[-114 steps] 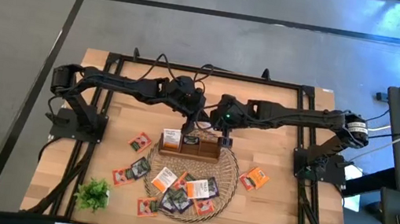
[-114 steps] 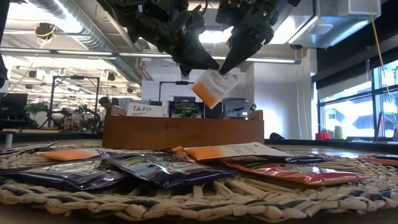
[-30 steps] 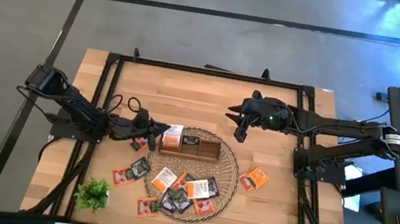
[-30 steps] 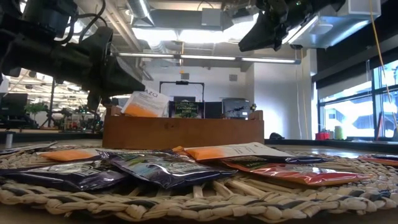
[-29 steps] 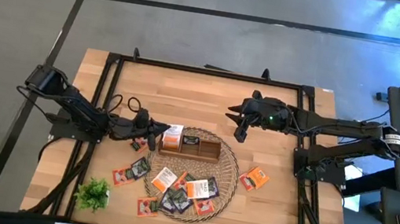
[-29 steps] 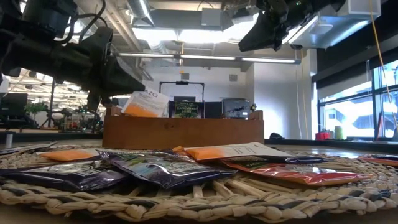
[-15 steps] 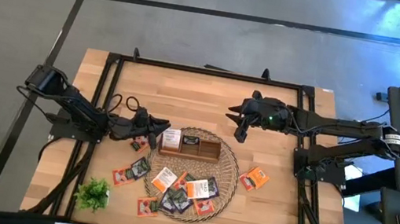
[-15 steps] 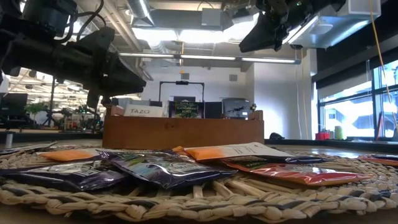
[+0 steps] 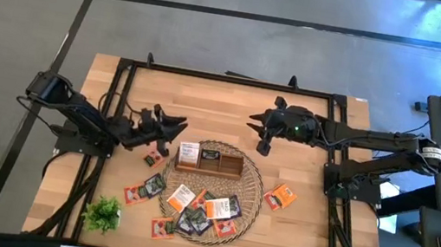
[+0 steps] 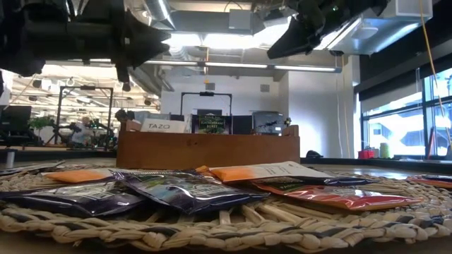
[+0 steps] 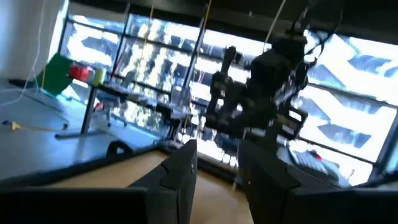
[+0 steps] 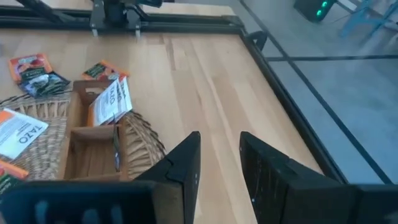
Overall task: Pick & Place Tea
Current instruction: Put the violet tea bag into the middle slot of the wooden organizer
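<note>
Tea sachets (image 9: 200,212) lie scattered on the wicker mat (image 9: 251,191); one (image 9: 188,152) stands in the wooden tray (image 9: 231,171). Left gripper (image 9: 175,125) hovers beside the tray, spread and empty. Right gripper (image 9: 255,135) hangs above the bench (image 9: 223,106), slightly parted, empty.

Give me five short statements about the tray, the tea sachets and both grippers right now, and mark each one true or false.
1. The wooden tray sits on the round wicker mat. True.
2. The left gripper grips a tea sachet. False: its fingers are apart and hold nothing.
3. A white-and-orange sachet stands in the tray's end compartment on the left arm's side. True.
4. The right gripper is down among the sachets on the mat. False: it hangs empty above bare table beyond the tray.
5. The green plant sprig lies in the tray. False: it sits on the table near the front corner on the left arm's side.
</note>
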Controlling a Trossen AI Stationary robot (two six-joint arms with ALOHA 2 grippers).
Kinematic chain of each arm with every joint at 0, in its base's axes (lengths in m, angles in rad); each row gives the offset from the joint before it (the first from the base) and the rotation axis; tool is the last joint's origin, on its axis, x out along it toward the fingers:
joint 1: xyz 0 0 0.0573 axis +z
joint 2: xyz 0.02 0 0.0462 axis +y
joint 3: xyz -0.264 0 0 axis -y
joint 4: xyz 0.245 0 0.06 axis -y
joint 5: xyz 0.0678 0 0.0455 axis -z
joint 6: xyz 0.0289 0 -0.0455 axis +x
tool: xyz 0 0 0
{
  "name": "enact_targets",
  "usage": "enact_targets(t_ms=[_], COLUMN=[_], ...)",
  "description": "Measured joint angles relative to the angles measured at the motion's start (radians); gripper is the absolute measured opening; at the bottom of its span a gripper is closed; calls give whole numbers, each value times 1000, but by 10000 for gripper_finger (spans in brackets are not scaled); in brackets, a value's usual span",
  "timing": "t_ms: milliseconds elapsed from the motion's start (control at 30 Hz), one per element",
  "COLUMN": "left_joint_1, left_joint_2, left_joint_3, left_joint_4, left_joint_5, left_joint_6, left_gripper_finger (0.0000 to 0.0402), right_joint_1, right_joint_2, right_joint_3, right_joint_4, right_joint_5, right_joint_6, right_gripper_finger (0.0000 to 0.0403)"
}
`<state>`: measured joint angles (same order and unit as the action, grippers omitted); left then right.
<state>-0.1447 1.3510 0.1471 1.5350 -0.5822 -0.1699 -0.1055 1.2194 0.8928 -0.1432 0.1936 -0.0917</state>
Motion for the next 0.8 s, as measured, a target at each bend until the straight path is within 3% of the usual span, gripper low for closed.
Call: enact_targets(t_ms=[433,567,667,800], left_joint_1=[49,49,49,49], left_joint_2=[0,0,0,0], left_joint_3=[10,35,41,41], left_joint_4=[11,10,4,-35], left_joint_5=[60,68,121,232], left_joint_6=[-79,-43,-10,0], left_gripper_finger=[114,114,114,114], right_joint_1=[0,0,1,4], right_joint_2=[0,-1,-1,-1], right_joint_3=[0,0,0,0], right_joint_4=[-39,-113,-202,-333], right_joint_5=[-3,-3,-15,-130], right_joint_6=[33,35,61,202], right_gripper_finger=[115,115,115,115])
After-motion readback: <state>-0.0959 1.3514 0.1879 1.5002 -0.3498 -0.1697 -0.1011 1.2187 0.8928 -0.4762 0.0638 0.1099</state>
